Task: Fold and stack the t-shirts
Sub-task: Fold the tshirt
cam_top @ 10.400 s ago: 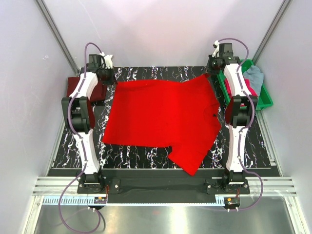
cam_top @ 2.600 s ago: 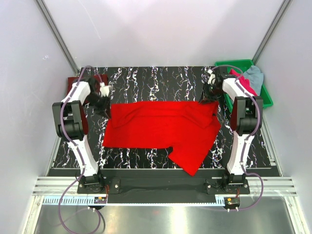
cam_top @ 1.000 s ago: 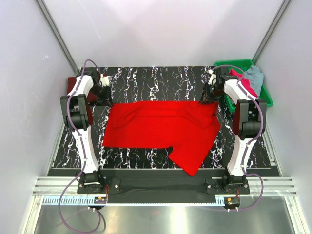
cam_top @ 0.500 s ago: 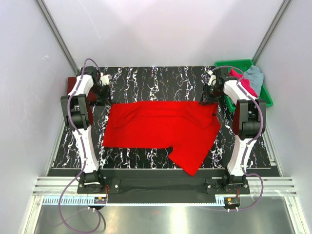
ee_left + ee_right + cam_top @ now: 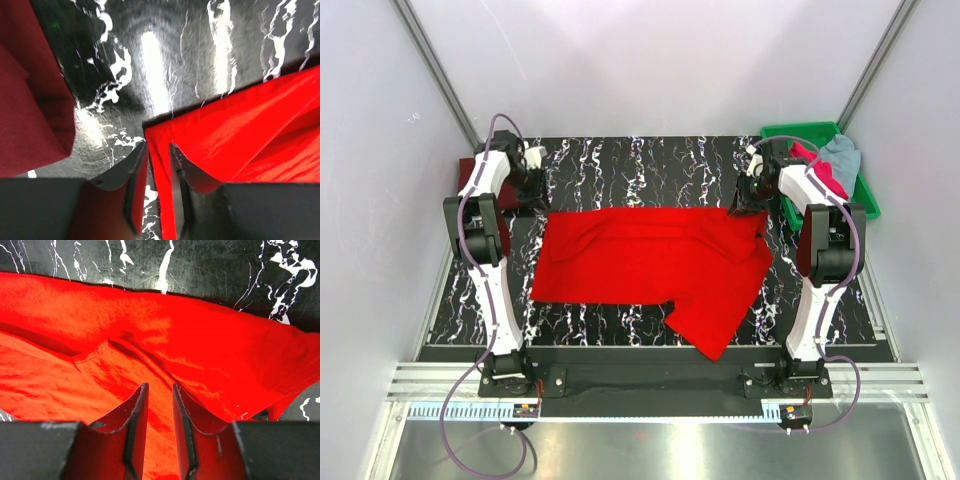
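At the red t-shirt's (image 5: 650,260) far left corner, my left hand (image 5: 157,146) hovers with its fingers a little apart. The corner's edge shows in the gap, and nothing is pinched. The shirt lies spread across the middle of the marbled tabletop (image 5: 640,160). My right hand (image 5: 158,386) sits low over its far right corner, fingers narrowly parted; whether they pinch the cloth I cannot tell. A maroon t-shirt (image 5: 30,100) lies left of it. To its right, a pink t-shirt (image 5: 830,180) and a grey-blue t-shirt (image 5: 842,152) sit in the green tray (image 5: 865,205).
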`<control>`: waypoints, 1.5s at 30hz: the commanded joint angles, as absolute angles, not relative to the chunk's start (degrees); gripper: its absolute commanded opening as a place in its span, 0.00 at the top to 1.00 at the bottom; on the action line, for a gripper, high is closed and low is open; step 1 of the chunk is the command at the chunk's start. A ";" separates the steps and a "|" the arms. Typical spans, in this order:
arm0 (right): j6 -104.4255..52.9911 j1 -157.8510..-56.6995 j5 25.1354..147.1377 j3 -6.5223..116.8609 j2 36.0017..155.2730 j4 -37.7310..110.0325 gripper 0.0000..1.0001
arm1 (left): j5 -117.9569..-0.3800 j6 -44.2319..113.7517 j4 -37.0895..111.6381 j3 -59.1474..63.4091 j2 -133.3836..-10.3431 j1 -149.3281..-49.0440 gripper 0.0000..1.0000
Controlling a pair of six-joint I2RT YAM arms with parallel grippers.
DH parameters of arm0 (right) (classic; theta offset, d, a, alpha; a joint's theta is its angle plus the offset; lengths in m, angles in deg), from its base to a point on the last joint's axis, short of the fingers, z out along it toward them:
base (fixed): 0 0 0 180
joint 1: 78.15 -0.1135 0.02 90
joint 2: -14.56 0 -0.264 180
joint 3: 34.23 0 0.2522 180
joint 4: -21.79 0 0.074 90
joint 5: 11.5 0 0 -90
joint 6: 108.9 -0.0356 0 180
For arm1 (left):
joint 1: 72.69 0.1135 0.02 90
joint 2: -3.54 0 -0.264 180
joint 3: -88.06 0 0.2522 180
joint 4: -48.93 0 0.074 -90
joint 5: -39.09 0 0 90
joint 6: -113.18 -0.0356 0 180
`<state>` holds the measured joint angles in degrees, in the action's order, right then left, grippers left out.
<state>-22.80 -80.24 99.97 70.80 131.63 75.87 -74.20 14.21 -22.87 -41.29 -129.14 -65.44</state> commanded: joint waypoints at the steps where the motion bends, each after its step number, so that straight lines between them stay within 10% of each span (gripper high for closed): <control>1: -22.07 -80.87 98.97 70.68 128.90 75.02 0.67 | -73.41 14.04 -23.80 -38.56 -125.83 -65.04 0.70; 29: -19.17 -80.70 95.98 75.86 136.81 75.37 0.68 | -76.23 13.43 -22.66 -41.79 -126.01 -65.22 0.99; 45: -18.11 -80.87 95.37 76.92 139.19 75.81 0.68 | -69.63 13.25 -21.17 -48.13 -131.28 -65.04 1.00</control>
<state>-18.87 -80.28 95.90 74.69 139.20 75.85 -72.67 13.97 -22.96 -45.51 -130.58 -65.42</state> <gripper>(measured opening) 0.327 0.007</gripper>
